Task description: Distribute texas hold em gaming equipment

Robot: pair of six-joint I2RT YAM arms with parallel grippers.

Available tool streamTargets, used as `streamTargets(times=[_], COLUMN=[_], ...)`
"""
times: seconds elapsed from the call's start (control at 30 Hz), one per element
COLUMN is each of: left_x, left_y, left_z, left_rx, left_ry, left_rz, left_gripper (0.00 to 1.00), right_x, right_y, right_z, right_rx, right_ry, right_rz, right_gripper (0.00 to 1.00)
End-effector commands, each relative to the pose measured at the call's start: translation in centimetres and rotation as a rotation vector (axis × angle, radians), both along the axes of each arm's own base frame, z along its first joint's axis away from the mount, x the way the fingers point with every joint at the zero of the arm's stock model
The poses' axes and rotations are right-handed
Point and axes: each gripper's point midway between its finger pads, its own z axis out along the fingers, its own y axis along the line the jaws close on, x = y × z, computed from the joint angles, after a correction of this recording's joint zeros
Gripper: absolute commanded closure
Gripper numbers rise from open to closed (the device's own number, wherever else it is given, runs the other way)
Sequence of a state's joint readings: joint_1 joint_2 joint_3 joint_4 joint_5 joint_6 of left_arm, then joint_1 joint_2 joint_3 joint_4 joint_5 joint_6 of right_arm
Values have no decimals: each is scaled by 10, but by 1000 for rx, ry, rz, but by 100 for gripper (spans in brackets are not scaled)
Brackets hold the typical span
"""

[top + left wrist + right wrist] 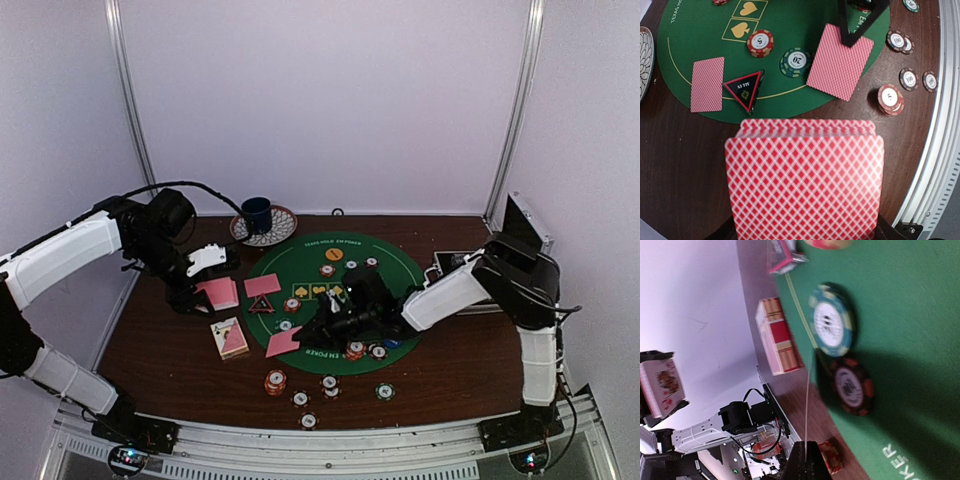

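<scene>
My left gripper [197,291] is shut on a deck of pink-backed cards [804,180], held above the wooden table left of the green mat [392,272]. My right gripper [322,326] is shut on a single pink-backed card [840,62], tilted over the mat's near-left edge; in the right wrist view the card [806,400] is edge-on. One card [707,84] lies face down on the mat beside the red-rimmed black triangle [744,90]. A red chip [760,43] and a green chip [796,61] lie on the mat. Several chips [300,398] lie on the table near the front.
A card box [230,337] lies on the table left of the mat. A dark blue mug [257,213] stands on a patterned plate [281,230] at the back. More chips and an orange button [334,254] sit on the mat. A dark case [452,263] is at the right.
</scene>
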State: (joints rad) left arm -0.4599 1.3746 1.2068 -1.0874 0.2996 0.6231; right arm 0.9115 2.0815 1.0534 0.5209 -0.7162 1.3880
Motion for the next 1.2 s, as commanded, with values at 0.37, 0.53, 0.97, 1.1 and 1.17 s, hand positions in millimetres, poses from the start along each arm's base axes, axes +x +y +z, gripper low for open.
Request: streamTargets(times=[0.37, 0.53, 0.97, 1.1, 1.17], left_x=[10, 10, 14, 15, 15], left_y=[-8, -8, -12, -13, -13], left_z=[13, 14, 12, 12, 12], left_rx=[-28, -33, -38, -44, -44], left_ry=[-16, -14, -5, -2, 1], left_rz=[6, 9, 10, 10, 12], left_gripper=[100, 100, 100, 100, 100], right_x=[142, 213, 306, 319, 323], right_y=[-113, -142, -151, -152, -153], right_z=[98, 82, 26, 21, 19], right_rx=[-148, -263, -374, -383, -389], right_ry=[-285, -323, -339, -361, -373], right_rz=[-46, -91, -140, -163, -170], right_gripper=[100, 100, 100, 100, 100])
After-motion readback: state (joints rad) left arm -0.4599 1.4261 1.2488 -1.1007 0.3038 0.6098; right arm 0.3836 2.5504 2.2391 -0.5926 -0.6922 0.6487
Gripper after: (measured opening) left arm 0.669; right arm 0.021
